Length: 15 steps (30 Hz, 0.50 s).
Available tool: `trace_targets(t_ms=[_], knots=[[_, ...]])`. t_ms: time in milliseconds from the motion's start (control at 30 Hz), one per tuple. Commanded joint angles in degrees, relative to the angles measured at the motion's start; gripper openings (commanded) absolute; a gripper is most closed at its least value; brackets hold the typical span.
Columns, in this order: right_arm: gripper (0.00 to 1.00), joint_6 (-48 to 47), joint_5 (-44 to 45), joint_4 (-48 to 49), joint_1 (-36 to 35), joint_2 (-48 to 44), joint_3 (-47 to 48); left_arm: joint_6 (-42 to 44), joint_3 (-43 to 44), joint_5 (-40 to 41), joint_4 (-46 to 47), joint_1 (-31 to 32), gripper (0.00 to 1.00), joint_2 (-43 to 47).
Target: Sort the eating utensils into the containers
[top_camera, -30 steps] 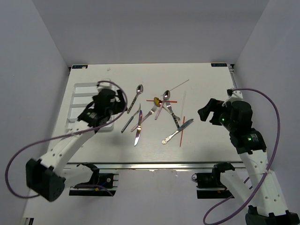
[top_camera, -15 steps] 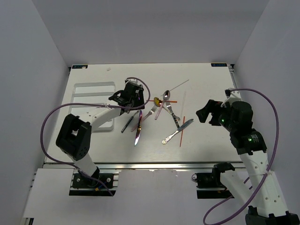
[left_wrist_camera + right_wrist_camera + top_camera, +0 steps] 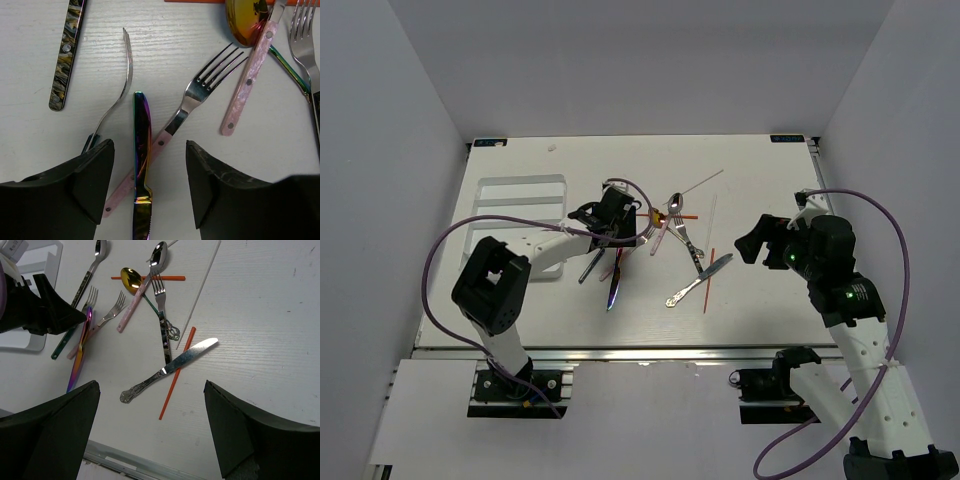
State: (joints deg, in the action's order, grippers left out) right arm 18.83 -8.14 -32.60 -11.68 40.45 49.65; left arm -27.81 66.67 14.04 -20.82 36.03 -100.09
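Note:
The utensils lie loose mid-table. In the left wrist view my left gripper (image 3: 150, 192) is open, low over the pile, its jaws either side of an iridescent knife (image 3: 141, 130) and the pink handle of a fork (image 3: 172, 125). A gold-bowled spoon (image 3: 245, 22) lies beyond them. In the top view the left gripper (image 3: 618, 243) is over the pile's left part. My right gripper (image 3: 752, 243) is open and empty, right of the pile. Left of it lie a silver knife (image 3: 170, 367) and a red stick (image 3: 177, 372). The white tray (image 3: 490, 185) is at the far left.
A dark-handled spoon (image 3: 67, 50) and a silver fork (image 3: 120, 85) lie left of the iridescent knife. A clear stick (image 3: 200, 295) and a second red stick (image 3: 147, 278) lie at the far side of the pile. The table's front rail (image 3: 130, 462) runs near the right gripper.
My left arm has swung right from over the tray to the utensil pile and dropped low over the iridescent knife. The right gripper has shifted slightly left.

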Motion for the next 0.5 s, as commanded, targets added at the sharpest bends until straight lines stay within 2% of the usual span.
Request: trace_targets(t_ms=[0, 100, 333, 467], knots=[[0.89, -1.07, -1.53, 2.37, 0.17, -0.19, -0.43, 0.22, -0.76, 1.16, 1.22, 0.09, 0.68, -1.06], [0.89, -1.43, -2.05, 2.37, 0.17, -0.19, -0.34, -0.31, -1.02, 1.60, 2.27, 0.09, 0.65, -2.12], [0.89, -2.13, -2.41, 1.75, 0.17, -0.02, -0.34, -1.63, 0.12, 1.77, 2.89, 0.09, 0.64, -5.02], [0.89, -2.92, -2.58, 1.31, 0.08, -0.02, 0.18, -1.98, -0.14, 3.18, 2.80, 0.09, 0.58, -5.55]])
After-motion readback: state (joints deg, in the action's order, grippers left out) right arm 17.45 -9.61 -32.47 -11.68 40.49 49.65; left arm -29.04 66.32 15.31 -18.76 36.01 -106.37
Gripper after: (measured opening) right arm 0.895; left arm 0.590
